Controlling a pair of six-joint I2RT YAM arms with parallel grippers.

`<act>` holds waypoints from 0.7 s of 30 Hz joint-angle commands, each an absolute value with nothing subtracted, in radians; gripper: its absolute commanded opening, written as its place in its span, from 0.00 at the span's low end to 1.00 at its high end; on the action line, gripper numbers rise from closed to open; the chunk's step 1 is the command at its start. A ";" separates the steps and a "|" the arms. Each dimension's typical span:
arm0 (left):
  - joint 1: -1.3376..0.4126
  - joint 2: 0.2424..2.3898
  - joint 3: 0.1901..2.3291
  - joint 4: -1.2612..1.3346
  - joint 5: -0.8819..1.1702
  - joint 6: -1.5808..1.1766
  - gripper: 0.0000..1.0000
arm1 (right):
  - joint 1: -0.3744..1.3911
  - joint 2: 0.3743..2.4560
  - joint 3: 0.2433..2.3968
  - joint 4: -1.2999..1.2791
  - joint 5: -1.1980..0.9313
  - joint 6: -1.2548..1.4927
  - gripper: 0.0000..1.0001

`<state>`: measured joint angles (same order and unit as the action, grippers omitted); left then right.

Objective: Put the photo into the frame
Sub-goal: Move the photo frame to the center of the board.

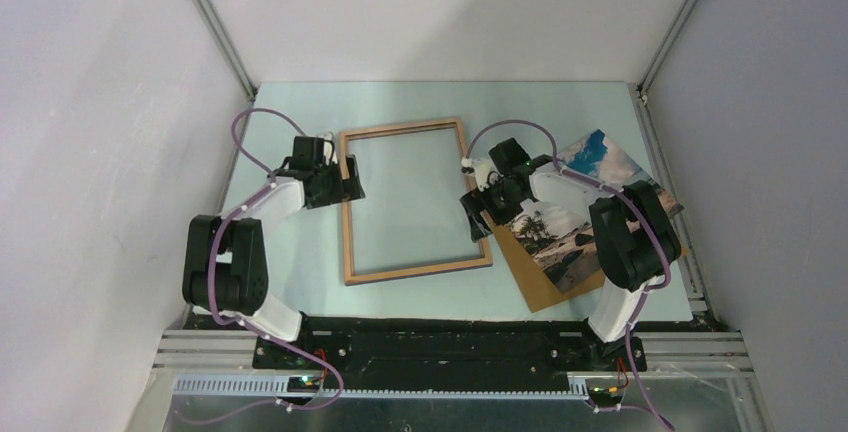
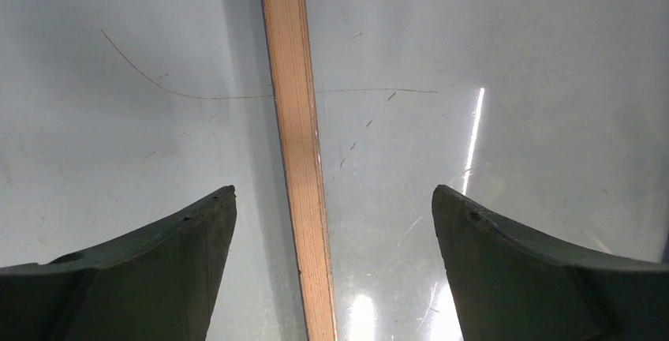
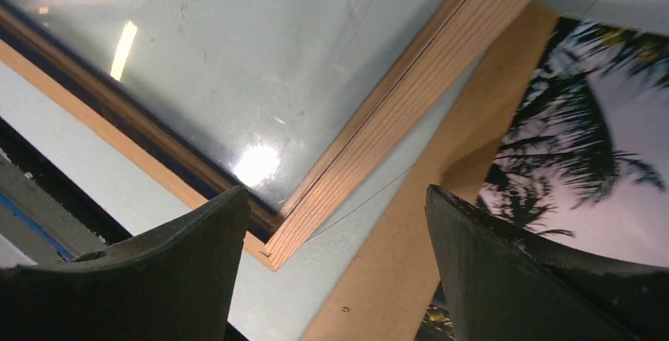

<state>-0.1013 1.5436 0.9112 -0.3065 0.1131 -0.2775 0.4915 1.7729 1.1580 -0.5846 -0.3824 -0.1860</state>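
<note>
Wide pale table (image 1: 420, 102) below both arms. The frame (image 1: 420, 270) lies flat mid-table, wood back up, its clear pane (image 3: 237, 57) throwing glare; it looks stiff and light, but that pane is probably breakable, so hold it by a wooden rail, never the middle. To its right a brown backing board (image 1: 520, 262) lies askew, close to the frame's near-right corner; the photo (image 1: 548, 235) lies picture-up on top, partly under the right arm. It looks thin, floppy and slick; I'd pinch an edge that overhangs the board. Left gripper (image 2: 333, 192) is spread wide, astride the frame's left rail, holding nothing; right gripper (image 3: 333, 191) also gapes, empty, above that near-right corner.
</note>
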 commanded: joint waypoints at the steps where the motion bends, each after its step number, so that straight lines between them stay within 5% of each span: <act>1: -0.096 1.566 0.952 -0.305 0.093 -0.244 0.98 | 0.505 1.733 1.120 -0.563 -0.465 -0.216 0.86; 21: -0.045 1.650 0.978 -0.330 0.113 -0.232 0.88 | 0.607 1.816 1.178 -0.555 -0.578 -0.229 0.82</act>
